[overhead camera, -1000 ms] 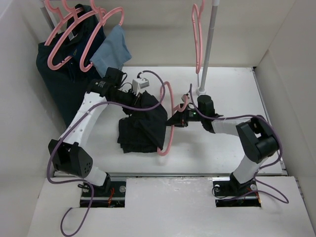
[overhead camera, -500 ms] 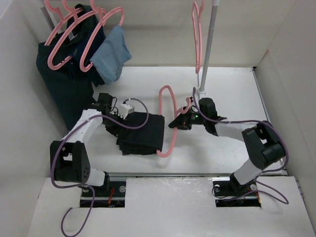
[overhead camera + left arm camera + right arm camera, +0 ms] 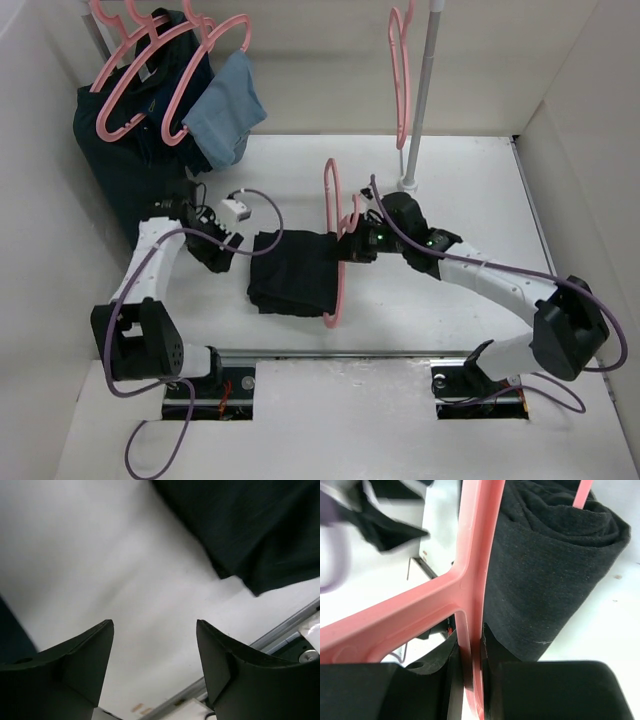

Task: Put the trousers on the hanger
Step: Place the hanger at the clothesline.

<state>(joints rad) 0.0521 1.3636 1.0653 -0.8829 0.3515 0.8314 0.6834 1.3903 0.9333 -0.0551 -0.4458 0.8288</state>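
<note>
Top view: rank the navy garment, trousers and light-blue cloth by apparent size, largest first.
1. Navy garment, clearly largest.
2. Trousers, folded.
3. Light-blue cloth, only slightly smaller; it hangs nearer the camera, so this pair is unsure.

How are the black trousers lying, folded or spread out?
Folded: the trousers lie as a compact bundle against the hanger; the right wrist view shows a rolled fold.

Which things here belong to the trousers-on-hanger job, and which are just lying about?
Job: folded black fabric trousers; thin pink plastic hanger clamped in the right gripper.
Lying about: dark navy garment and light-blue cloth on pink hangers; spare pink hanger on the white pole.
</note>
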